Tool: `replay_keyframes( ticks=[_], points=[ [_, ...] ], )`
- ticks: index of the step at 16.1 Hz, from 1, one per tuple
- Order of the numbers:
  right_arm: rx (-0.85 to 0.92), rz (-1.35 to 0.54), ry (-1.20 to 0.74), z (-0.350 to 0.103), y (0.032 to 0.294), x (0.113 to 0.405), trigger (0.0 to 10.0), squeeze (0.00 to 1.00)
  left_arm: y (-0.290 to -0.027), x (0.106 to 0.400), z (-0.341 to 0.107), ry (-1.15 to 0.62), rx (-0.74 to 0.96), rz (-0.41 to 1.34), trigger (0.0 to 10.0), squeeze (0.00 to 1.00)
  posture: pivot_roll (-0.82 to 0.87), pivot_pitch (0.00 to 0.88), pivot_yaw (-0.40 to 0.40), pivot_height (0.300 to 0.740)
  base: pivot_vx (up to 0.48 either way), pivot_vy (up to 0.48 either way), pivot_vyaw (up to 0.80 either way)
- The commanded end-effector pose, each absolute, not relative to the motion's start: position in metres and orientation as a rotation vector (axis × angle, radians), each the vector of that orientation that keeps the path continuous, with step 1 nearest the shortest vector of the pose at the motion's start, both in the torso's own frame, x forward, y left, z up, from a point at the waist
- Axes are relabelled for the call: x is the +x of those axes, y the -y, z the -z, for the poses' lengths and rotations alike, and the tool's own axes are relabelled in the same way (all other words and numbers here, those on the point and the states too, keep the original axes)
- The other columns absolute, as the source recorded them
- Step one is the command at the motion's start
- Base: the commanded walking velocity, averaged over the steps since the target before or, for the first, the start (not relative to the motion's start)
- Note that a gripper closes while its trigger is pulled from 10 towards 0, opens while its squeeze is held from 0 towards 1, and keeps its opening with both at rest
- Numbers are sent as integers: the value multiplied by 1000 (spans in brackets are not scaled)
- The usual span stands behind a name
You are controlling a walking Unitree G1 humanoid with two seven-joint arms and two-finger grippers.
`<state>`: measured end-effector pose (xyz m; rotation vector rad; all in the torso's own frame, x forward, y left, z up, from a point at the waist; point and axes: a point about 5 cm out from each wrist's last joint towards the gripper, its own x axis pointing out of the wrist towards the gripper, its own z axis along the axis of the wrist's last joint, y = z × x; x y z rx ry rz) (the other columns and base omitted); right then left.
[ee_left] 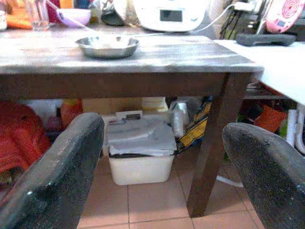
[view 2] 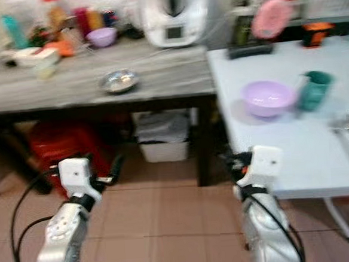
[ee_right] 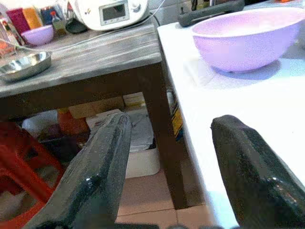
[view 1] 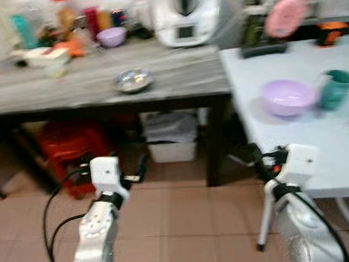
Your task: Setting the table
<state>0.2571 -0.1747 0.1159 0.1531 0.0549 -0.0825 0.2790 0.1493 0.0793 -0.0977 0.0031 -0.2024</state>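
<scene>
On white table [view 2: 296,152]: purple bowl [view 2: 268,97] beside teal cup [view 2: 313,90].

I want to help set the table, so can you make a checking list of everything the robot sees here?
Surface: white table on the right, grey wooden table beside it.
Job's things: purple bowl, teal cup and spoon on the white table; metal bowl on the wooden one.
Clutter: bottles, small purple bowl, white appliance at the back.
Grippers: left gripper and right gripper open, empty, held low.
Cables: black cable by the left arm.
Surroundings: tiled floor, white bin, red stool under the wooden table.
</scene>
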Motion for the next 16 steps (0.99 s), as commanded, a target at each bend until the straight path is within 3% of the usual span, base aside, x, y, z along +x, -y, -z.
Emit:
replay_keyframes(
  ticks=[1,14,16],
  points=[
    [148,96,-32,-122,179,258,10000,0,-147,280,-82,1,-100,217,10000,0,-96,0,90,740,0,-416,-563],
    [153,100,32,-135,177,273,10000,0,-147,282,-83,-1,-84,208,10000,0,-76,0,91,740,0,-416,0],
    [138,83,33,-133,174,272,10000,0,-147,281,-86,19,-101,206,10000,0,-76,0,91,740,0,0,0]
  ],
)
